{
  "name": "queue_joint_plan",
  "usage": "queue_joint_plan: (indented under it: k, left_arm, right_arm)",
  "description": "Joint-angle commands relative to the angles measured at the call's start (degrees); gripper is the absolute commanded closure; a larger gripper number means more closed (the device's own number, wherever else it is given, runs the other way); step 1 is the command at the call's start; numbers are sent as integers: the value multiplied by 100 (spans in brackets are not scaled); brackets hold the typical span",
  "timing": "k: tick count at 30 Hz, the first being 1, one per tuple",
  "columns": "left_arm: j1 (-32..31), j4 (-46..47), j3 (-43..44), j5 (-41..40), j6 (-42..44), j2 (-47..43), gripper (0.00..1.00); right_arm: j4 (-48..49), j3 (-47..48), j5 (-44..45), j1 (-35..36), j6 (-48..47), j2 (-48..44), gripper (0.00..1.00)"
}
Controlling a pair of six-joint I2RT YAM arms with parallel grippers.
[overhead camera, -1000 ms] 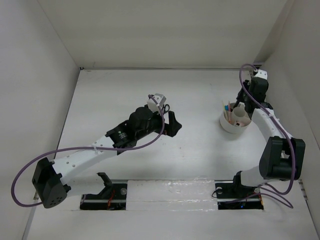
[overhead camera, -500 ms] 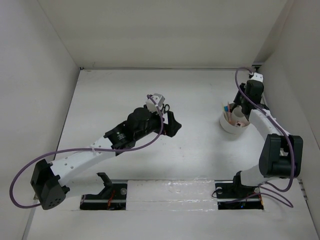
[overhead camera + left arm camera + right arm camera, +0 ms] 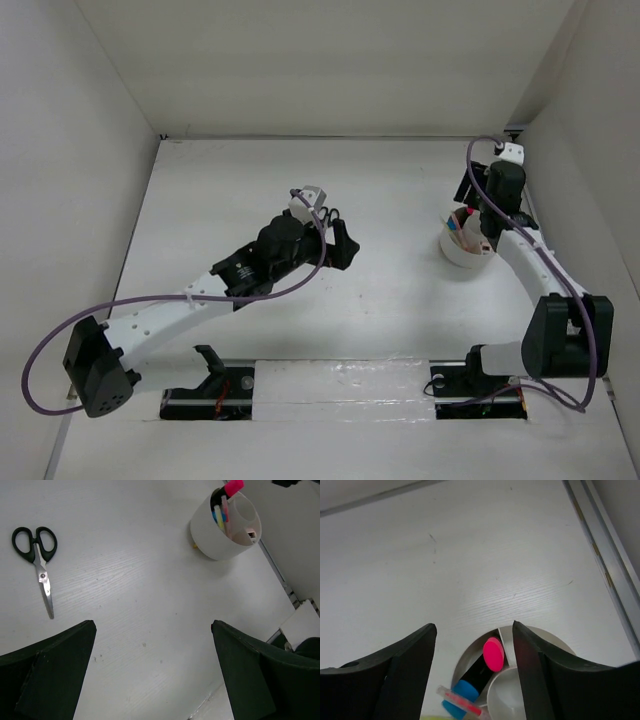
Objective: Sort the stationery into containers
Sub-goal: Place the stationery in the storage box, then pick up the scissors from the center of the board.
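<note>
The black-handled scissors lie flat on the table, far left in the left wrist view; in the top view they peek out beside the left wrist. My left gripper is open and empty above bare table. The round white tub stands at the right. It holds the pink-capped marker, the blue-capped marker and the thin red pen. My right gripper is open and empty just above the tub's rim. The erasers are not visible.
White walls close in the table at the back and both sides. A raised metal rail runs along the right edge close to the tub. Both arm bases sit at the near edge.
My right gripper has opened and shifted slightly left at the tub's back edge, hiding part of it in the top view. My left arm has hardly moved.
</note>
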Motion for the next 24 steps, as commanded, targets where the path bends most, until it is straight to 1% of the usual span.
queue_joint_plan:
  k: [1,2,4,5,6,7,10,13,18,24]
  left_arm:
    - [-9,-201,75,-593,-276,129,0]
    - [-9,-263,76,-681,-328,129,0]
    - [114,-403,129,-805,-521,287,0]
    - [201,-404,129,-805,-601,288,0]
    - [385,-465,129,-736,-671,366,0]
    - [439,-466,129,-735,-733,428,0]
    - [440,-518,260,-849,-786,585,0]
    - [440,-693,392,-1138,-1031,770,0]
    - [440,-904,621,-1270,-1164,964,0]
    - [440,-1081,832,-1324,-1217,1236,0]
  right_arm:
    - [308,-41,74,151,31,-512,31]
    - [308,-41,74,213,92,-679,29]
    - [247,-41,74,266,153,-829,23]
    - [186,20,74,266,154,-882,13]
    - [124,73,74,266,206,-882,12]
    - [72,74,74,266,207,-882,11]
    - [-26,153,-92,266,259,-830,11]
    - [-26,101,-154,266,321,-673,11]
    - [45,206,-654,153,215,-189,13]
    - [45,206,-778,152,215,-65,13]
